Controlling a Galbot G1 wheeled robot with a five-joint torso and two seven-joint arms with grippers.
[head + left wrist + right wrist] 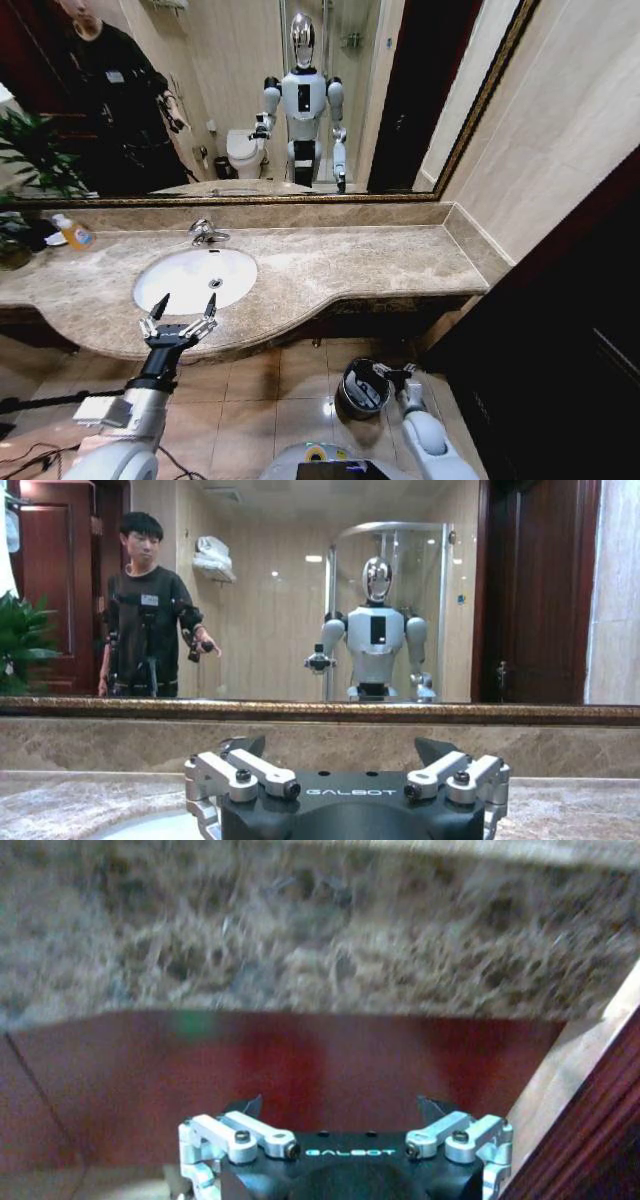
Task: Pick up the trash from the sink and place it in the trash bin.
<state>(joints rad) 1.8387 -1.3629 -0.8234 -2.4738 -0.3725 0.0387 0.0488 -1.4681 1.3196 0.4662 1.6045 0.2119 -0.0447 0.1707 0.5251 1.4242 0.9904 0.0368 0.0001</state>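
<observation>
The sink is a white oval basin set in the beige marble counter, with a chrome tap behind it. The trash is out of view; what I see of the bowl is bare white. My left gripper hovers open over the basin's near rim, fingers spread wide; in the left wrist view the left gripper points at the mirror wall, with the basin's edge just below. The trash bin stands on the floor tiles under the counter. My right gripper hangs open right beside its rim, and the right gripper faces the counter's underside.
An orange-yellow bottle stands at the counter's back left, next to a plant. A large mirror covers the wall behind. A dark wooden panel closes off the right side. The counter's right half is bare marble.
</observation>
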